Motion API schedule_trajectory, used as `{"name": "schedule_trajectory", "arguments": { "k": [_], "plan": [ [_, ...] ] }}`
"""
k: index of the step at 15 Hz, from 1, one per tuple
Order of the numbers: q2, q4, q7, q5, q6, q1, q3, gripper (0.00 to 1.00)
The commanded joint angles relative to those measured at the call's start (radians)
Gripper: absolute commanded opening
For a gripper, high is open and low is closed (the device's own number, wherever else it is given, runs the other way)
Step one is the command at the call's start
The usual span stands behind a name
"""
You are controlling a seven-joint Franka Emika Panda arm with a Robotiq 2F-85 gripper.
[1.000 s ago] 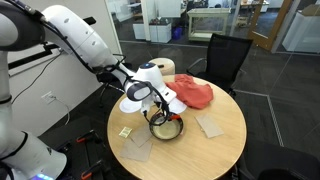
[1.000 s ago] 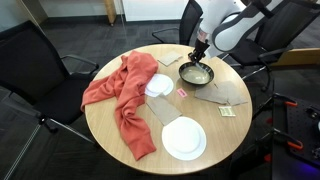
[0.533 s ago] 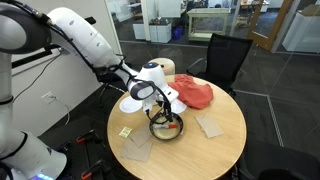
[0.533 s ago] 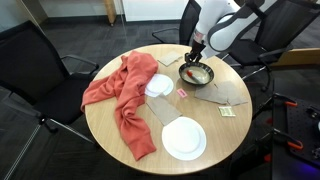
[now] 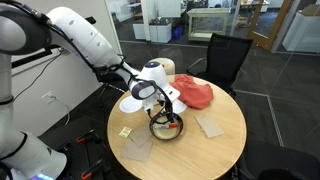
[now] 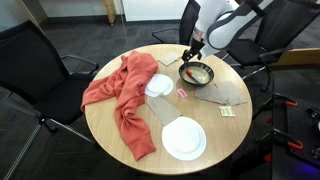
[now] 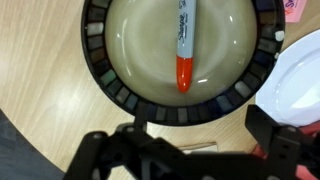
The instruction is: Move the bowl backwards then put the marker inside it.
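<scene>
The dark-rimmed bowl (image 7: 175,55) with its pale yellowish inside fills the upper part of the wrist view. The reddish-orange marker (image 7: 184,50) lies loose inside it, pointing toward the near rim. My gripper (image 7: 192,140) hovers above the bowl, open, its black fingers (image 7: 268,128) spread wide with nothing between them. In both exterior views the bowl (image 5: 166,126) (image 6: 197,74) sits on the round wooden table under the gripper (image 5: 163,106) (image 6: 193,58), with the marker (image 6: 192,73) a red streak inside it.
A red cloth (image 6: 120,95) is draped over the table (image 6: 210,125). White discs (image 6: 183,138) (image 6: 159,85) lie on it, one (image 7: 300,75) right beside the bowl. A small yellow square (image 6: 227,112), a tiny pink piece (image 6: 182,93) and light brown sheets (image 5: 210,125) also lie there. Black chairs (image 5: 222,60) surround the table.
The gripper went from shut on the marker to open. The marker now lies free in the bowl. The arm has lifted slightly.
</scene>
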Motion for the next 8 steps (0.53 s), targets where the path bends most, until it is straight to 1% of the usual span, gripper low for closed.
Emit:
{"name": "schedule_trajectory", "arguments": {
  "k": [1,3,4,8],
  "plan": [
    [-0.026,-0.014,-0.020,0.006,-0.017,-0.036,0.022,1.00],
    [-0.035,-0.025,-0.028,0.008,-0.017,-0.047,0.027,1.00],
    [0.000,0.000,0.000,-0.006,-0.002,-0.030,0.009,1.00],
    [0.000,-0.002,-0.002,-0.004,-0.002,-0.038,0.014,1.00]
  ]
}}
